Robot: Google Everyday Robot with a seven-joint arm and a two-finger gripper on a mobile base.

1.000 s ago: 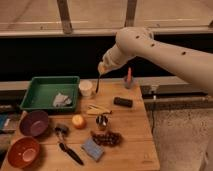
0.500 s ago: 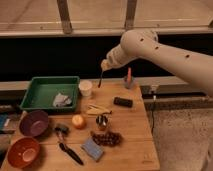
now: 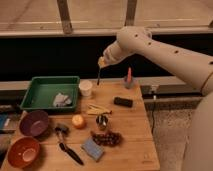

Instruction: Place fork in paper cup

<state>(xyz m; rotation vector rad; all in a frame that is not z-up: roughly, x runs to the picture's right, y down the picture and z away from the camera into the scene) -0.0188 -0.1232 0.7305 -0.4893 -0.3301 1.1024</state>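
Observation:
My gripper [image 3: 102, 63] hangs above the far part of the wooden table [image 3: 135, 135], up and to the right of the paper cup [image 3: 86, 88]. It is shut on the fork [image 3: 99, 76], a slim dark utensil that hangs straight down from it. The fork's lower end is just right of the cup's rim and well above the table. The cup is small, white and upright, next to the right edge of the green tray [image 3: 42, 86].
The tray holds a crumpled pale cloth [image 3: 61, 99]. On the table: pale yellow sticks [image 3: 100, 109], a black block [image 3: 123, 102], a metal cup [image 3: 102, 121], an orange [image 3: 78, 120], grapes [image 3: 107, 138], a blue sponge [image 3: 93, 149], a black-handled utensil [image 3: 69, 150], a purple bowl [image 3: 34, 123], an orange bowl [image 3: 23, 151].
My gripper and the hanging fork have moved a short way at the same height, still beside and above the cup.

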